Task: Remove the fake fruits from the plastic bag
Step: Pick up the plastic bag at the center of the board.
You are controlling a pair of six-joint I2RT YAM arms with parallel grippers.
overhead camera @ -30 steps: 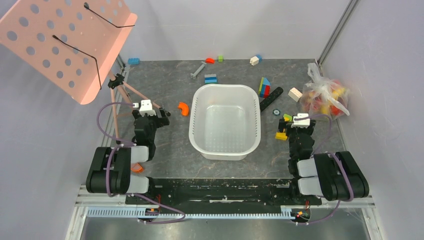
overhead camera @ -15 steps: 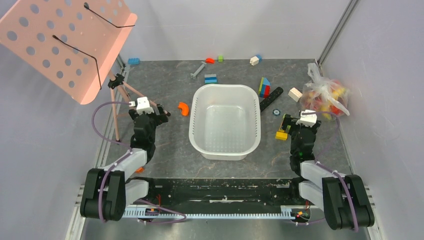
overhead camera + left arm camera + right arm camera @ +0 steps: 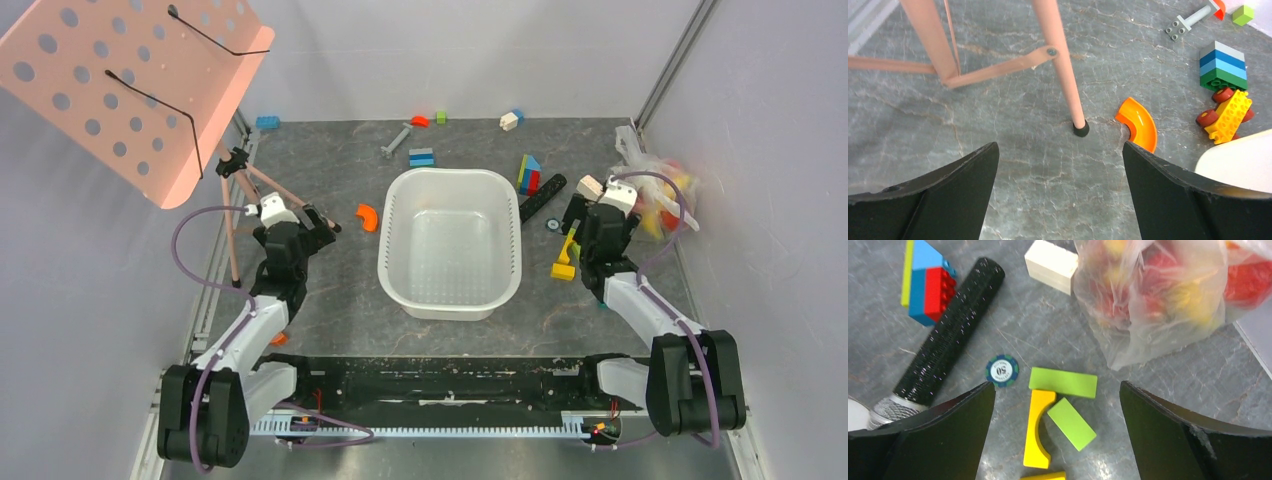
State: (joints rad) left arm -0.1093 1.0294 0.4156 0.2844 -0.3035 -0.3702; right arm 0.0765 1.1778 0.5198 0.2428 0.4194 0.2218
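Note:
The clear crinkly plastic bag lies at the table's right edge, against the wall, with the fake fruits inside it. In the right wrist view the bag fills the top right, and red and yellow fruits show blurred through the film. My right gripper is open and empty. It hovers over green and yellow blocks just short of the bag's lower left corner. My left gripper is open and empty over bare table at the far left.
The white basin sits mid-table. Green blocks, a yellow arch, a poker chip, a black cylinder and a cream block lie left of the bag. The pink stand's foot and an orange curved piece are ahead of the left gripper.
Both arms have stretched away from their bases. The right gripper has moved up the table towards the bag. The left gripper has risen a little and turned. Both jaws stay open.

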